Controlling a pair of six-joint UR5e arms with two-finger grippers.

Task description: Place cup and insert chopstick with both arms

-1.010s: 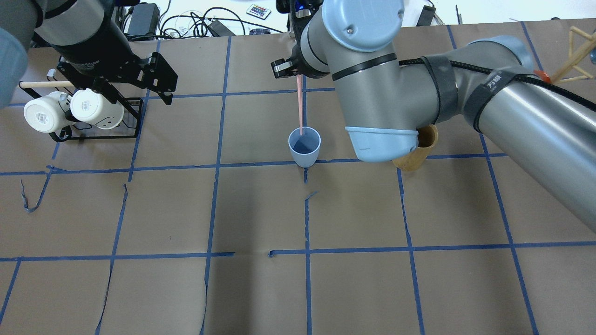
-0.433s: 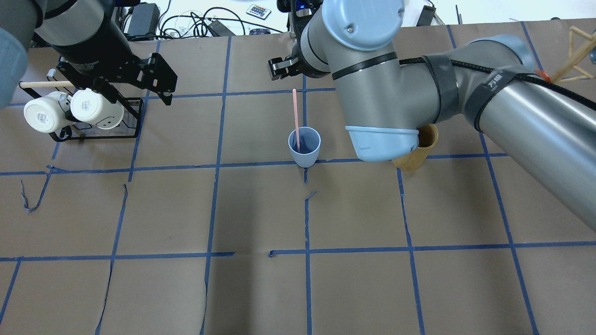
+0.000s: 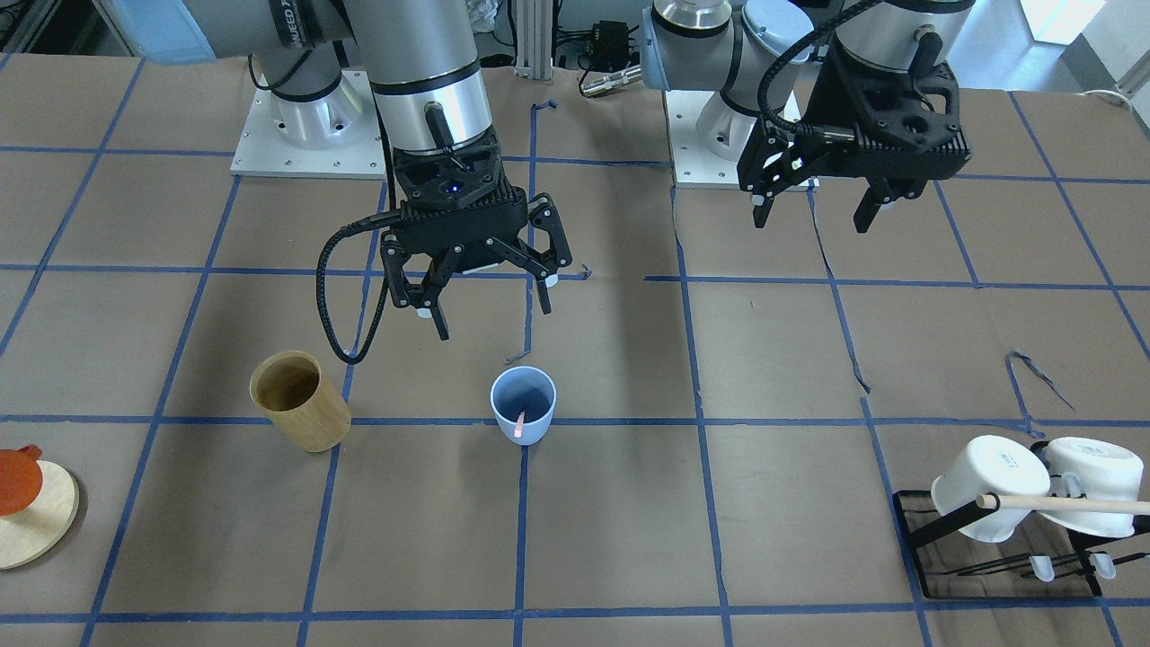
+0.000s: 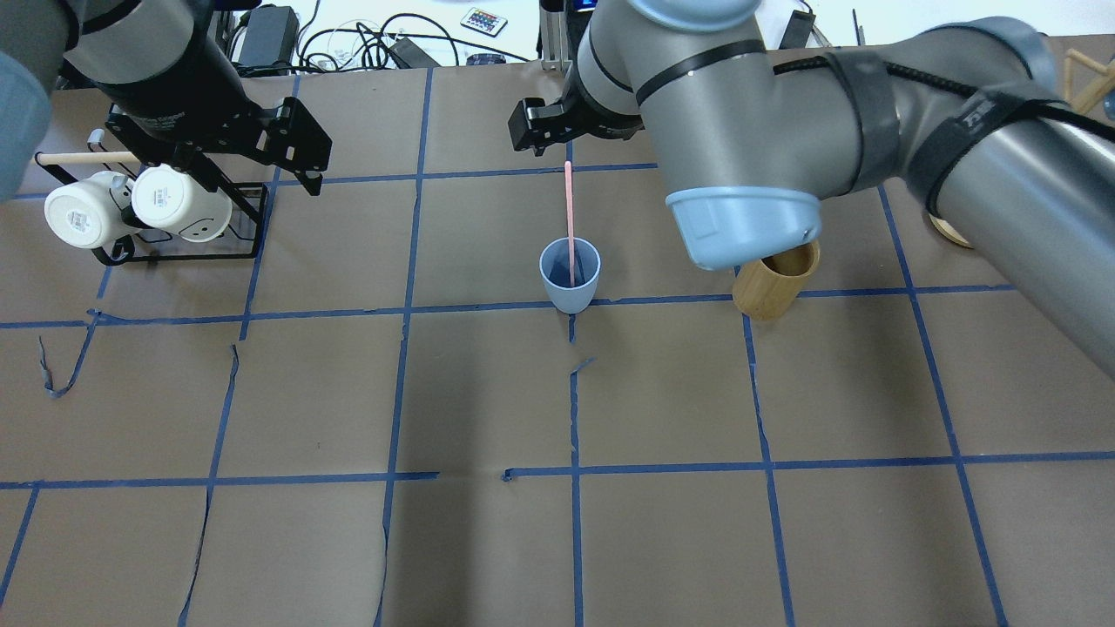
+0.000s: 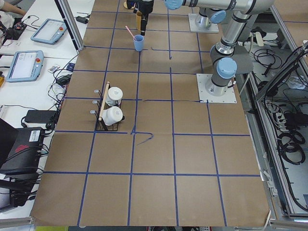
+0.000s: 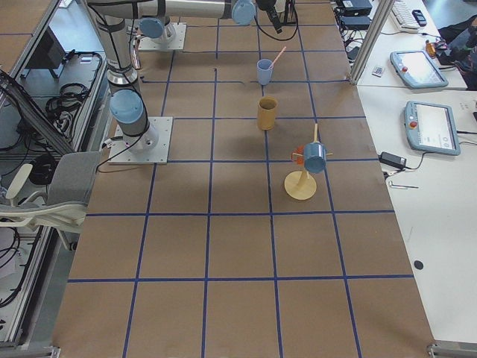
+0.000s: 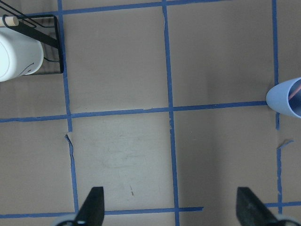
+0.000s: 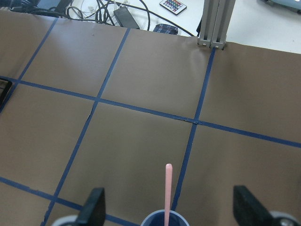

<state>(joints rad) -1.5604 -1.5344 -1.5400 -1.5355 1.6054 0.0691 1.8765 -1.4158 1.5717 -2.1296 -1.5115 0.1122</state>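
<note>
Now the blue cup stands upright near the centre of the overhead frame, just above a blue tape line on the paper-covered table. The pink chopstick stands in it. Its lower end is inside the cup, and it leans on the rim with its upper end pointing toward the top of that frame.

The right gripper hangs in the upper middle of the front-facing frame, just above the cup. Its jaws are spread wide and hold nothing (in its wrist view the chopstick's free tip rises in the gap between the two fingers, touching neither). The left gripper hovers at the upper right of the same frame, well apart from the cup, with its jaws likewise wide apart and empty.

A wooden cup stands upright to the left of the blue one there, near but not touching. At the lower right sits a black rack carrying two white mugs beside a wooden rod.
</note>
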